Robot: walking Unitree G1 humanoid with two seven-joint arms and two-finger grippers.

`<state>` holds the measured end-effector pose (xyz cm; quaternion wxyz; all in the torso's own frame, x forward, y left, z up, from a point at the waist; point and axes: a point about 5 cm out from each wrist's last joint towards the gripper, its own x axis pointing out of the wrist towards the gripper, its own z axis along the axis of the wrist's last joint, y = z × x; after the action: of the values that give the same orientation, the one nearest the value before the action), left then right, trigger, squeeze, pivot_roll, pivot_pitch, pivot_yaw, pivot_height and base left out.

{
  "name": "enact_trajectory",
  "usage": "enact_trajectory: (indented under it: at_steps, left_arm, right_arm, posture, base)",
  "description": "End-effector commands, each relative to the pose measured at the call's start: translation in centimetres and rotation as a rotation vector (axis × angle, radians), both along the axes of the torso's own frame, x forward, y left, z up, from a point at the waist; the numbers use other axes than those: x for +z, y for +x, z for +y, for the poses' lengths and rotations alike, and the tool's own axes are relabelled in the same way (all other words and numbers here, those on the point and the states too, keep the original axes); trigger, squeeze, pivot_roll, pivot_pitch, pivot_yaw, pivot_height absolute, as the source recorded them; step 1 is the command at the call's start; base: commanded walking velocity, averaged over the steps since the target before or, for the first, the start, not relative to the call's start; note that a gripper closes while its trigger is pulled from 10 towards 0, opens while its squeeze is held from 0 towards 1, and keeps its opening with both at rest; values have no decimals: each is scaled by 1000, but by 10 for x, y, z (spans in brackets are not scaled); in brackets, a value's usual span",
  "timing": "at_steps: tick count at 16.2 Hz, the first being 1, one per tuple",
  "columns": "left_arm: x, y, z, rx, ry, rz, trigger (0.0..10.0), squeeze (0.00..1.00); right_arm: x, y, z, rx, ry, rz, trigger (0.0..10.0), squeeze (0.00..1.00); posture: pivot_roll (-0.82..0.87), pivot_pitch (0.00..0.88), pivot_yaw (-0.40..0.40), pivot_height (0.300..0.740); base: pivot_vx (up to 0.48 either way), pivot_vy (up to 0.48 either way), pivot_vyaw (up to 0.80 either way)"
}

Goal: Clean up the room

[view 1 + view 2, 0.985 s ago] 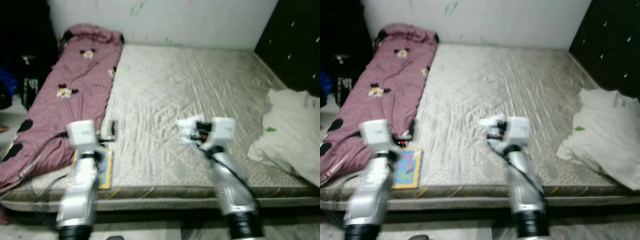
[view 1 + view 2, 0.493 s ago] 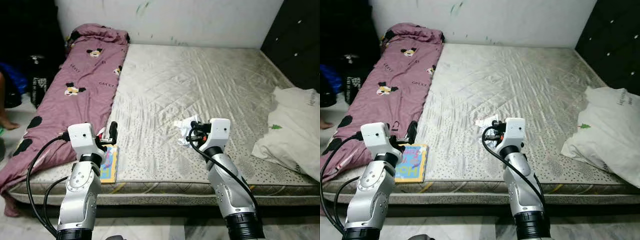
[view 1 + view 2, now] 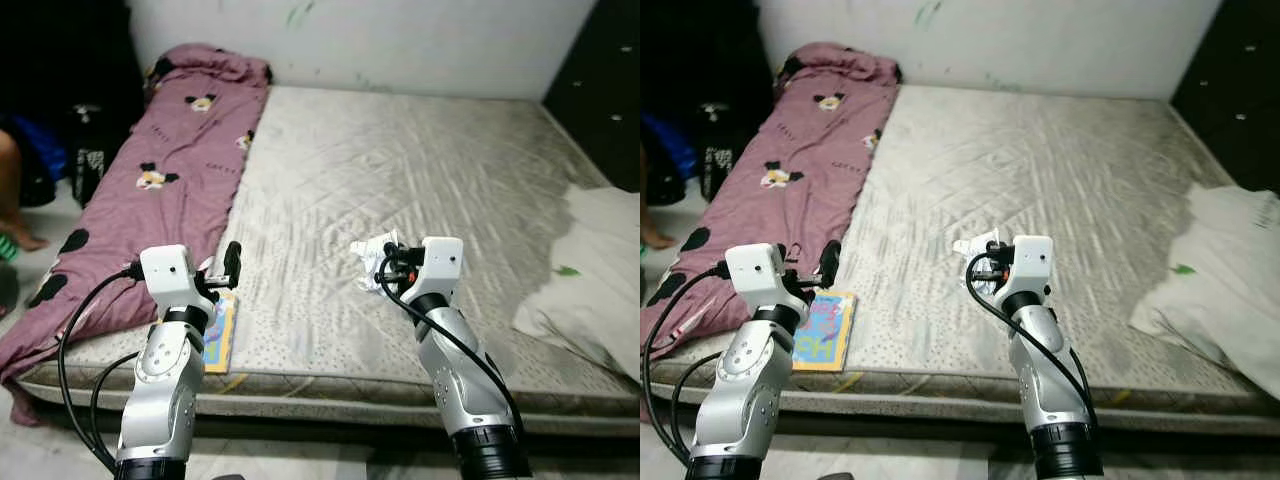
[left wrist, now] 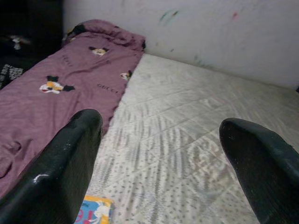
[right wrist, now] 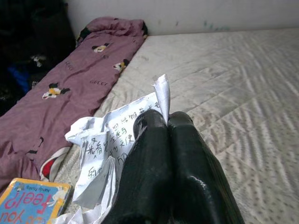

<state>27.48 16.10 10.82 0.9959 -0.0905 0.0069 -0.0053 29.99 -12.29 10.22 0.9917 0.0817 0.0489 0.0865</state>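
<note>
Now right hand [image 5: 164, 122] pinching crumpled paper [image 5: 105, 140].

We read "GUCCI" on the maroon blanket [image 5: 100, 82], approx 10 o'clock from the crumpled paper [image 5: 110, 140]. Paper's handwriting is partly legible to us. At 7 o'clock, the book [image 5: 32, 198] cover shows "YOU" & "FEEL".

It was a bedroom in a home. A wide mattress [image 3: 400, 190] with a quilted grey cover lay on a dark bed base against a marked white wall [image 3: 400, 40]. A purple cartoon-print blanket [image 3: 150, 190] ran along one side, a white pillow [image 3: 600, 280] lay at the other, and a children's book [image 3: 825, 330] sat near the edge.
</note>
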Motion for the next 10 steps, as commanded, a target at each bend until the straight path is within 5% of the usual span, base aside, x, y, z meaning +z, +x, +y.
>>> enact_trajectory:
  at_steps: [1, 10]
  left_arm:
    - [2, 0, 1, -3, 3, -3, 10000, 0]
    - [0, -1, 0, -16, 21, 6, 10000, 0]
  right_arm:
    - [3, 2, -4, -7, 3, -7, 10000, 0]
    - [0, 5, -11, -53, -9, 3, 10000, 0]
  posture:
    - [68, 0, -34, 740]
    - [82, 0, -28, 740]
  base:
    - [315, 0, 0]
    - [259, 0, 0]
